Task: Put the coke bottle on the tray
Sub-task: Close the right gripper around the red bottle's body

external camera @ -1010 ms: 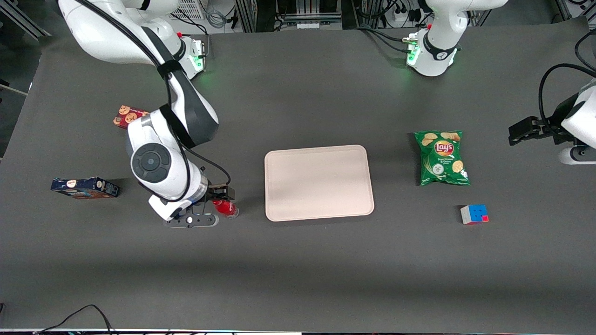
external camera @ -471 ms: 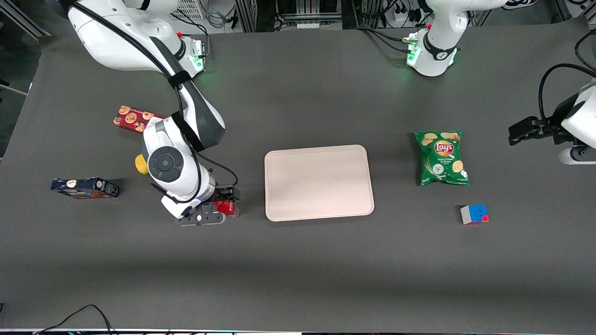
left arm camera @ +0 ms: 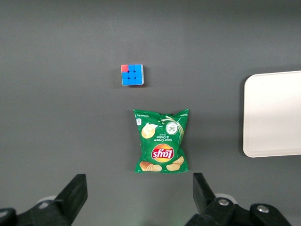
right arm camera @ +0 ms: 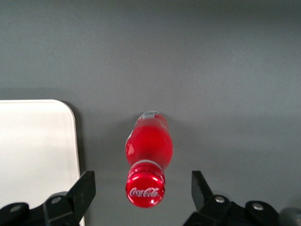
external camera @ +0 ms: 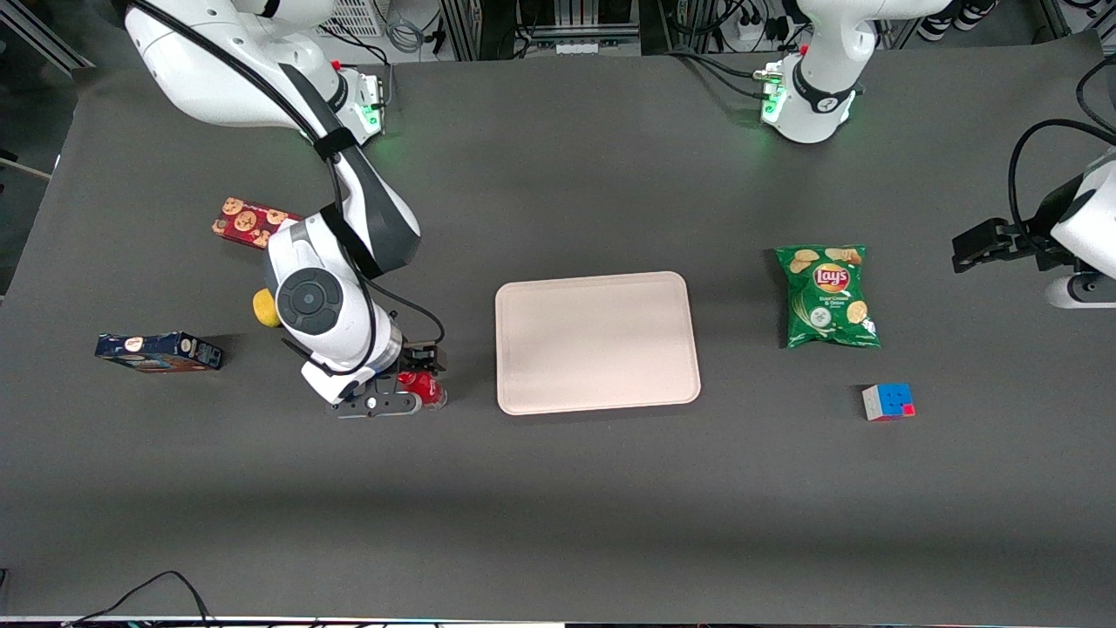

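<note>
Dark grey tabletop: the gripper [right arm camera: 143, 193] hovers over the upright coke bottle [right arm camera: 148, 157], jaws wide and empty, bottle between them. Pre-grasp; next, descend, close, carry toward the tray [external camera: 597, 342] at three o'clock.

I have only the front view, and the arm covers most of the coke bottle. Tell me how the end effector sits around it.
Observer: In the right wrist view, the end effector is open, with one finger on each side of the coke bottle and neither touching it.
Operator: Report the bottle's pose.
Observer: It stands upright on the table, cap toward the wrist camera.
Operator: Confirm it's the right bottle.
Observer: White Coca-Cola lettering shows on its red cap.
</note>
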Controlling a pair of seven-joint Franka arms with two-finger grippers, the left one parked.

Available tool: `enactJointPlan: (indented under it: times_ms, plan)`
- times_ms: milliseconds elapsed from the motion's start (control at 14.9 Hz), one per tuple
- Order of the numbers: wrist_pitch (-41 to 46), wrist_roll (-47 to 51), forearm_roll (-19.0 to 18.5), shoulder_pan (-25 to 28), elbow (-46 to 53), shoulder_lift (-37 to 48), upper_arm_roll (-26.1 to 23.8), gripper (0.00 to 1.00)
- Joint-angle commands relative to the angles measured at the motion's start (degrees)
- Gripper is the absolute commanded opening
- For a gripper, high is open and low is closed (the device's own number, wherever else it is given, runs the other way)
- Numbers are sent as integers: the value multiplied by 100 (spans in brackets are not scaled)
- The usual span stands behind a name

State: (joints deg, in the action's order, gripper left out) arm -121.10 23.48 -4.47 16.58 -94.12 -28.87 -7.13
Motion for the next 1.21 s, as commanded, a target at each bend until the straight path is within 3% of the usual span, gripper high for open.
enactJointPlan:
  times_ms: [0, 337, 673, 740, 1144]
  plan:
    - [-221, 7, -97, -67, -212, 153, -52, 60]
    - [-309, -54, -106, -75, -212, 101, -52, 51]
    - [-309, -72, -106, -102, -212, 118, -52, 5]
    - [-301, -72, -106, -93, -212, 153, -52, 0]
    - [391, -45, -97, -67, -116, 767, -61, 0]
